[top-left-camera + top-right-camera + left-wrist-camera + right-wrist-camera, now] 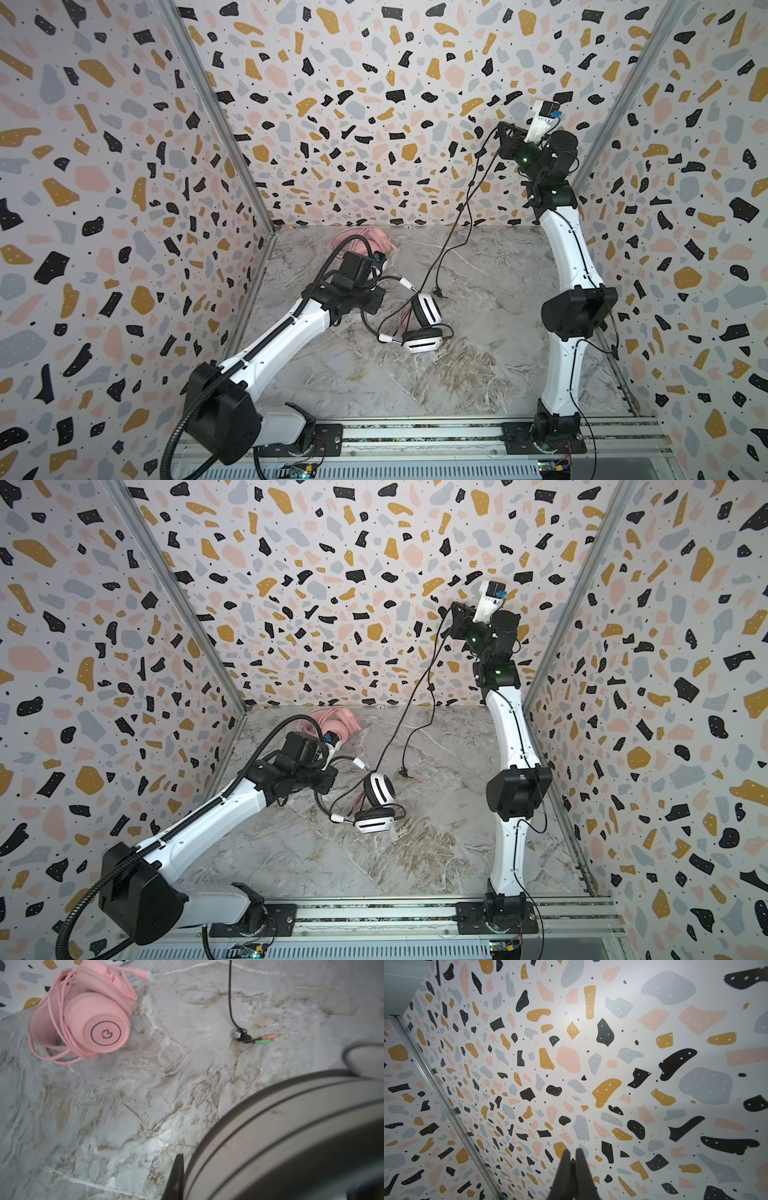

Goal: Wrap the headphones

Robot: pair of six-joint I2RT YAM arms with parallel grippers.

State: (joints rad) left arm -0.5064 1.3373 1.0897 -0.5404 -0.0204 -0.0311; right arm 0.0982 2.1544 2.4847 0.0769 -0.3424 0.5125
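The white headphones (pixel 426 309) with black stripes lie mid-table in both top views, ear cups (pixel 374 824) apart. My left gripper (pixel 374 300) is shut on their headband (pixel 291 1126), which fills the left wrist view beside one dark finger (pixel 176 1176). Their black cord (pixel 453 232) rises to my right gripper (pixel 504 131), held high near the back wall and shut on it; the right wrist view shows the fingertips (pixel 566 1155) pressed together. The cord's plug end (pixel 266 1039) rests on the table. The pink headphones (pixel 93 1016) lie at the back left, their pink cord wound round them.
The marble table (pixel 457 374) is closed in by patterned walls on three sides. The rail (pixel 415 436) carrying both arm bases runs along the front edge. The hanging cord (pixel 415 712) crosses the space between the two arms.
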